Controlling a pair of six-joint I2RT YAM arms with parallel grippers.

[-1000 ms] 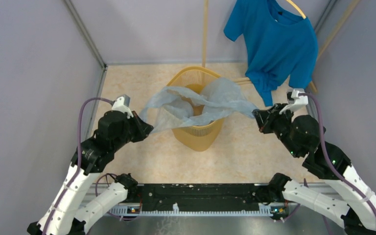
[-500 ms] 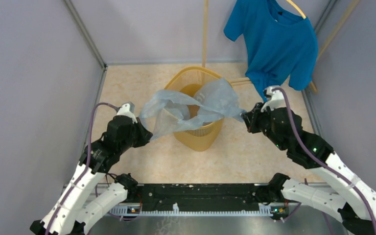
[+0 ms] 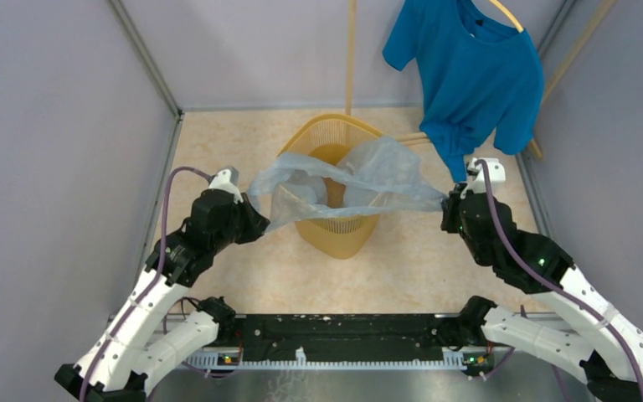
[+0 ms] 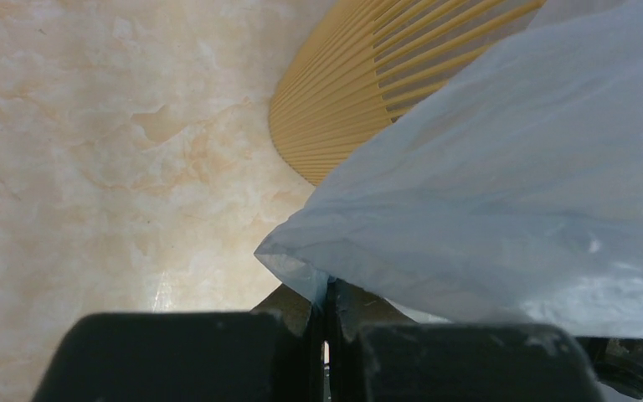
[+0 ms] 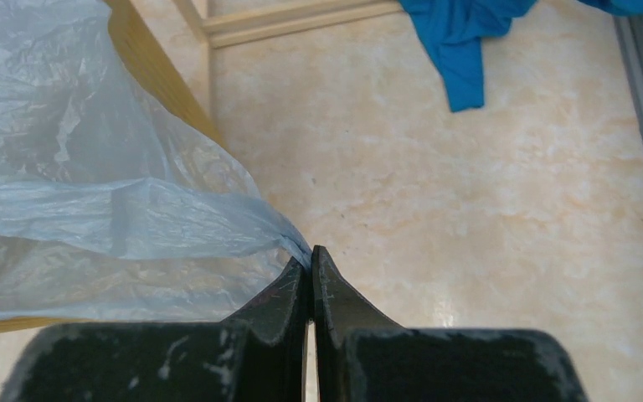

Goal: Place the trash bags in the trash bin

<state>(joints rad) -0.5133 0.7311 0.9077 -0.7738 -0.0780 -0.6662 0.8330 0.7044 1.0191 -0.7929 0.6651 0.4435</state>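
over bin (image 3: 339, 234) | top: bag (image 3: 377, 172) spread | wrists: l tool (image 4: 328, 291), r tool (image 5: 310, 261) pinch corners

Beige marble-look tabletop (image 3: 218, 151), with the yellow-orange trash bin (image 3: 339, 233) standing upright around the middle and wooden rack bars (image 5: 301, 25) lying far right.

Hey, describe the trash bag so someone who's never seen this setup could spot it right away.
Find the yellow bin in the middle of the table. Stretched across its top, pinched between the left tool and the right tool, is the bag. It is thin, crinkly, pale blue see-through film, unlike the solid bright blue T-shirt hanging behind.
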